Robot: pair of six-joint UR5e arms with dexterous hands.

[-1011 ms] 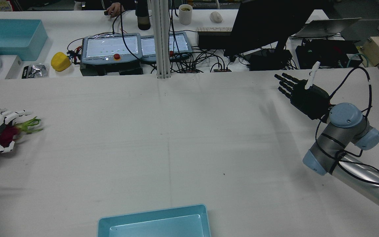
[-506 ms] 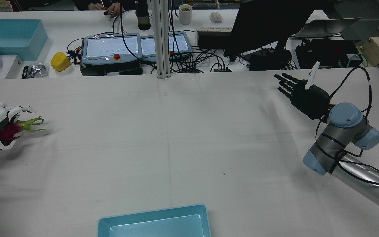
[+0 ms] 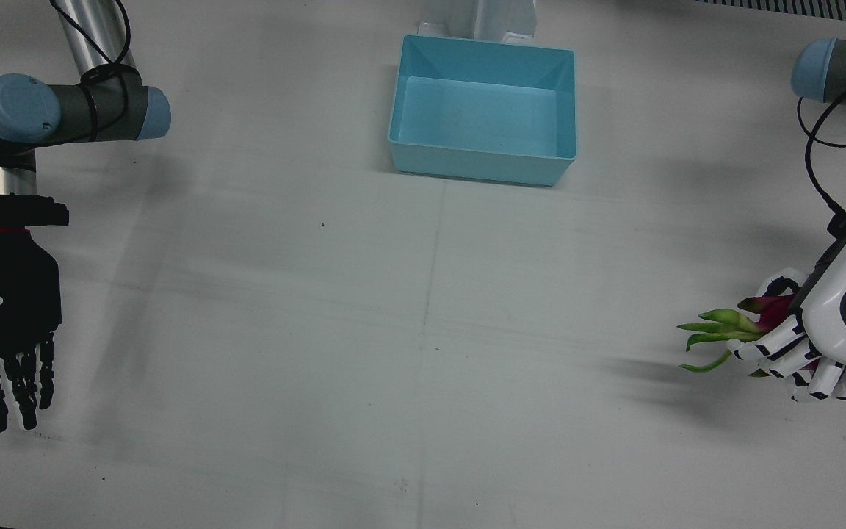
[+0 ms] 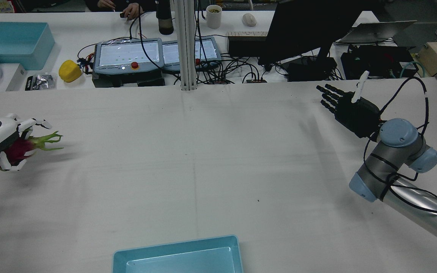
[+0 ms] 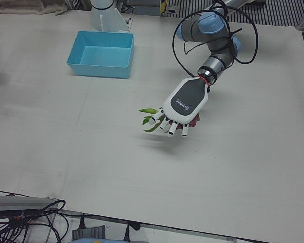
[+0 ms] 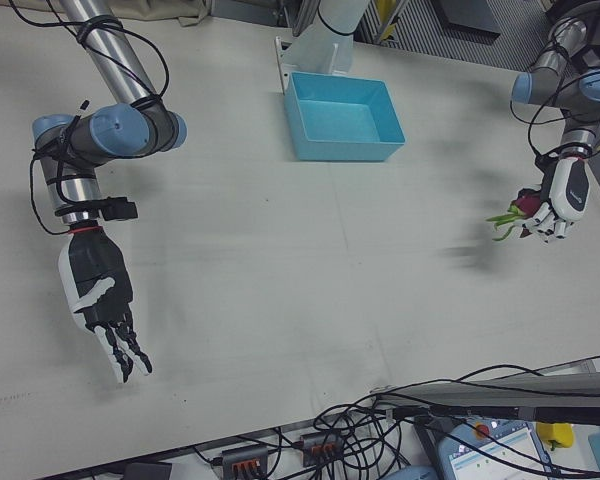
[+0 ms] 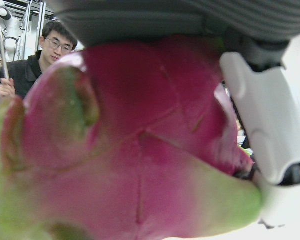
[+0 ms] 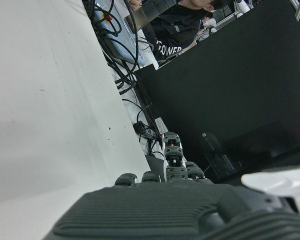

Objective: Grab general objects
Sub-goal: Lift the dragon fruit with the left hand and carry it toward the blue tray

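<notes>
Gripping a dragon fruit [image 5: 192,120] above the tabletop [image 5: 91,152]: white left hand [image 5: 181,104]. Black right hand [image 3: 8,323]: fingers spread, empty.

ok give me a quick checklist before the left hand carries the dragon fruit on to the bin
1. Left hand shut on the dragon fruit: ok.
2. Fruit off the table, shadow apart from it: ok.
3. Blue bin empty: ok.
4. Table between fruit and bin bare: ok.
5. Right hand open, far on the other side: ok.
6. Grip firm enough for the carry: cannot tell.
</notes>
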